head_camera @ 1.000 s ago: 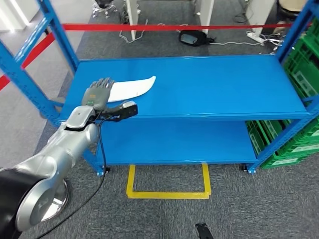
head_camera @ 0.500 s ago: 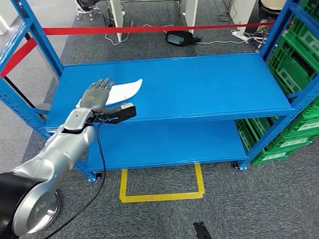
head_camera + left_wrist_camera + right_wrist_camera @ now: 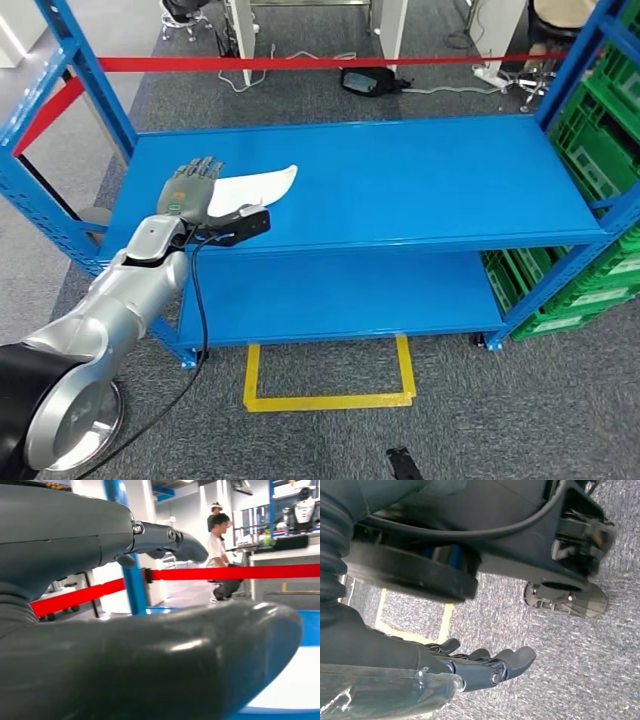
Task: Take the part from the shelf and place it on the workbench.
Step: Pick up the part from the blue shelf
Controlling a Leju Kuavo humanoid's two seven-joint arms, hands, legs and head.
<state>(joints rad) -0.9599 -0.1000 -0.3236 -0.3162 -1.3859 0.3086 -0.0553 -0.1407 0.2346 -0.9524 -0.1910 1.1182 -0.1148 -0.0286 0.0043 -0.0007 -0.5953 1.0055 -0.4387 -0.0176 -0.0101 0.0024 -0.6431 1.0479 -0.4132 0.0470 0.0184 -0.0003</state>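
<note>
We find the white part [image 3: 253, 187] lying on the upper shelf [image 3: 423, 180]; our left hand [image 3: 189, 192], fingers extended, rests over its end, grasp unconfirmed. Lifting and workbench placement remain.

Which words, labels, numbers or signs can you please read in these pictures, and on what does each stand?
None can be read.
Small green mark on the back of the left hand: too small to read.
Flat white curved part on the blue metal shelf: bears no text.
</note>
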